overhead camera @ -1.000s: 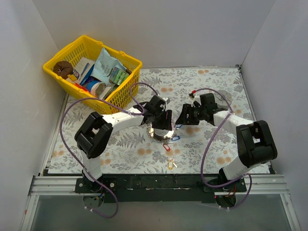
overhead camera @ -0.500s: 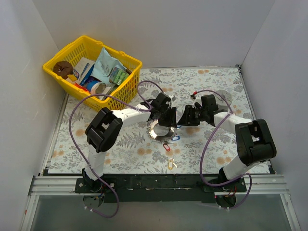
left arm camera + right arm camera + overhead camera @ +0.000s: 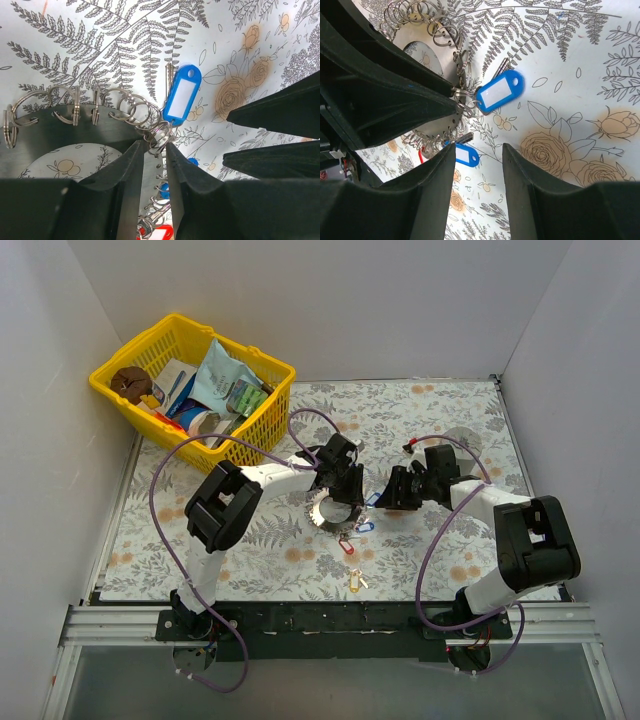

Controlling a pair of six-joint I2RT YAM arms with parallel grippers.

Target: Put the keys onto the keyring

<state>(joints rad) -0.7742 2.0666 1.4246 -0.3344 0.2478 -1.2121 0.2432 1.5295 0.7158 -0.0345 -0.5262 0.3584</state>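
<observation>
From above: the keyring (image 3: 330,512) lies mid-worktop (image 3: 450,410) under the left gripper (image 3: 345,500), keys (image 3: 347,546) just nearward, a yellow basket (image 3: 120,370) at the far-left corner.

Left wrist: fingers (image 3: 131,170) straddle its looped rim.

Right wrist: the right gripper (image 3: 478,149) stands spread, and the left arm's dark fingers (image 3: 395,100) mask the ring beside a blue key (image 3: 499,92).

The keyring (image 3: 330,511) is silvery. There is a blue key (image 3: 182,95), a red key (image 3: 347,547) and a yellow key (image 3: 354,582). The basket (image 3: 136,343) is yellow, and the desk (image 3: 450,410) shows grey ferns and orange roses.

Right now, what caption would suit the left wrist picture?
Left jaws straddle the loop-lined rim of the keyring, a blue-tagged key lying at their tips on the floral tablecloth.
</observation>
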